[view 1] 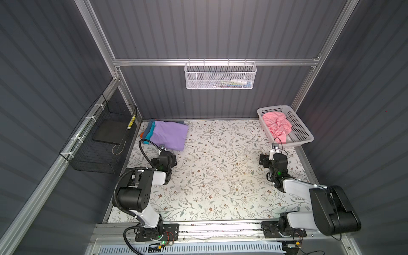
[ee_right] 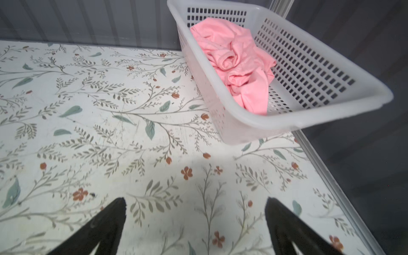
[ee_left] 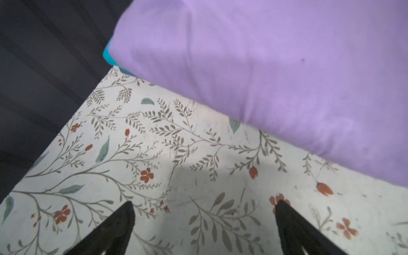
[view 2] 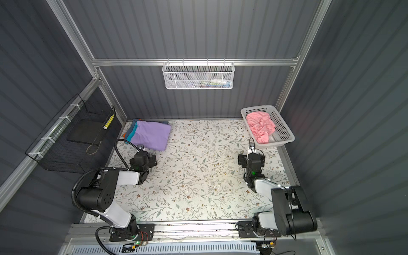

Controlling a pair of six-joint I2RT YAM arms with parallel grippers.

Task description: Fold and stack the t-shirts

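The folded stack topped by the lavender t-shirt lay far from the white basket; left gripper and right gripper hung empty, jaws spread; the crumpled pink t-shirt inside it likely needed lifting next

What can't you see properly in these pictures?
- Shirts under the lavender t-shirt: both top views show only coloured edges.
- Anything beneath the pink t-shirt in the white basket: crumpled cloth hides it.
- Wall basket contents: too small, behind mesh, both top views.
- Left tool and right tool: wrist views cut off all but fingertips.
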